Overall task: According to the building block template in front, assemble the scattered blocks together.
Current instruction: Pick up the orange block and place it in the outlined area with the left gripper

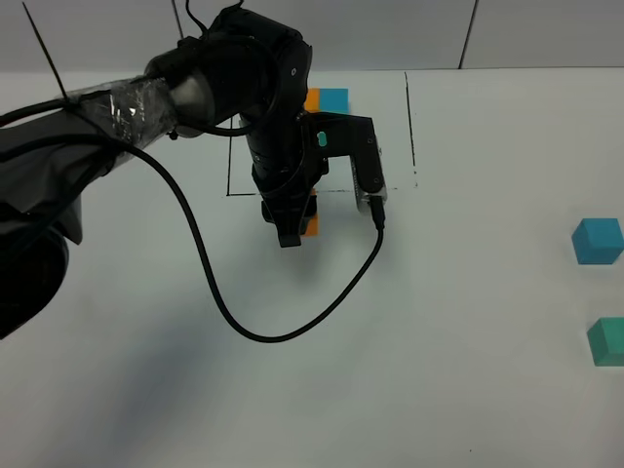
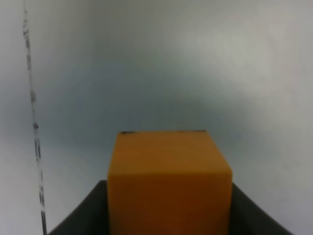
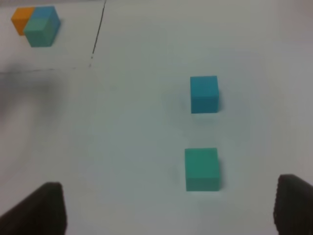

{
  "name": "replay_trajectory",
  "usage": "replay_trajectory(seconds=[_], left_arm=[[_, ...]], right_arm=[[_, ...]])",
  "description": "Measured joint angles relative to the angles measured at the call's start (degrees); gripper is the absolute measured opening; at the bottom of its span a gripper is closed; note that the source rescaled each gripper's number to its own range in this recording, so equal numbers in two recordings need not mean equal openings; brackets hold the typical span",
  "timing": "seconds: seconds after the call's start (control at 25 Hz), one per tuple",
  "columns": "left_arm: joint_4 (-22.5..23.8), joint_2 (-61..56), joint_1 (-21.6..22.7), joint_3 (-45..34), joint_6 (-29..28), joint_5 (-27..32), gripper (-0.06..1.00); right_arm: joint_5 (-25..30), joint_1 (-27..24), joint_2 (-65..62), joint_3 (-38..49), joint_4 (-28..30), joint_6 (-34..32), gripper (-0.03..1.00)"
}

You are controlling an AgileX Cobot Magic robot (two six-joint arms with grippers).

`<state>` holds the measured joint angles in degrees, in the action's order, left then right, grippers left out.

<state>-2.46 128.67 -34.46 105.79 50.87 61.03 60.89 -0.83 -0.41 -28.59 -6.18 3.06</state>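
My left gripper (image 1: 292, 222) reaches to the table's middle and is shut on the orange cube (image 1: 312, 218), just in front of the black frame's front line. In the left wrist view the orange cube (image 2: 168, 176) fills the space between my dark fingers (image 2: 78, 220). The template (image 1: 328, 99) lies inside the black frame (image 1: 411, 127); its orange and blue cubes show, the rest is hidden by the arm. The loose blue cube (image 1: 597, 241) and teal-green cube (image 1: 608, 341) lie at the far right. My right gripper (image 3: 168, 208) is open and empty, near the teal-green cube (image 3: 201, 169) and blue cube (image 3: 204, 94).
A black cable (image 1: 234, 312) hangs from the left arm and loops over the table's middle front. The template (image 3: 36, 24) and a frame line (image 3: 98, 34) show far off in the right wrist view. A frame line (image 2: 34, 127) runs beside the held cube.
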Motion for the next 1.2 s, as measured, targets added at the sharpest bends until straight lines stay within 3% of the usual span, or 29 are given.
replay_trajectory(seconds=[0.32,0.52,1.2], left_arm=[[3.1,2.05,-0.05,0.21,1.52,-2.03,0.0],[2.79,2.83,-0.05,0.21,3.02,-4.91,0.0],[2.46,5.74,-0.05,0.25,3.08,-5.36,0.0]], right_arm=[[0.0,0.0,0.0,0.0,0.0,0.0,0.73],[0.0,0.0,0.0,0.0,0.0,-0.06,0.73],[0.0,0.0,0.0,0.0,0.0,-0.22,0.73]])
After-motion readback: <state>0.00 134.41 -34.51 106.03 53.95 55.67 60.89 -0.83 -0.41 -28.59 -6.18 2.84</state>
